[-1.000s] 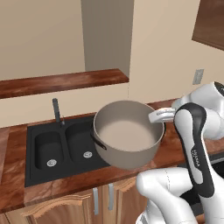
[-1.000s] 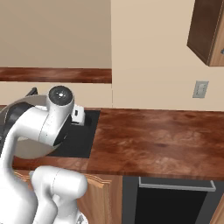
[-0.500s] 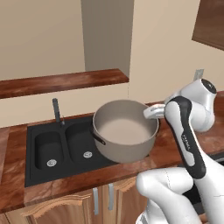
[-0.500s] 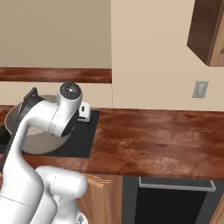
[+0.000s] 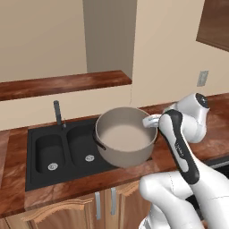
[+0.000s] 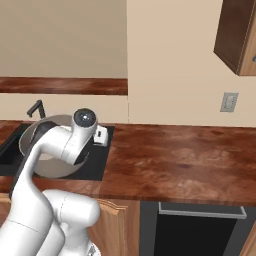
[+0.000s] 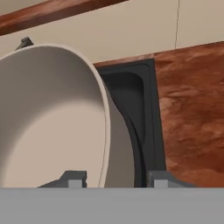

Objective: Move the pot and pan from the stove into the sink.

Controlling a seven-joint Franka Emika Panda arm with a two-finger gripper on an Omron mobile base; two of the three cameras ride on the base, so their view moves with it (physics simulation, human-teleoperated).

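Nearest in the hand view, the gripper (image 7: 114, 180) has its two dark fingertips on either side of the pot's (image 7: 52, 118) rim wall: one tip (image 7: 73, 178) inside the pale bowl, the other (image 7: 158, 179) outside. The jaws are wide apart, with the pot wall between them. In the left base view the gripper (image 5: 151, 121) meets the pot (image 5: 125, 142) at its right rim, w/ the white arm bending up from the lower right.

The pot is held in the air, tilted a little, above the right basin of the sink (image 5: 44, 138). One black loop handle shows on its left side in the left base view. Pot inside is pale; I see nothing in it.

The sink is matte black w/ two basins, each w/ a round silver drain. Its slim dark faucet (image 5: 57, 113) stands at the back, approx. between the basins.

Around the sink is the red-brown counter (image 6: 180, 155). In the right base view the pot (image 6: 35, 150) is partly behind the arm. Below the counter, at right, is a dishwasher (image 6: 200, 212) front, a steel edge.

Far back: beige wall, a wooden ledge (image 5: 62, 83), and a wall outlet (image 6: 229, 102).
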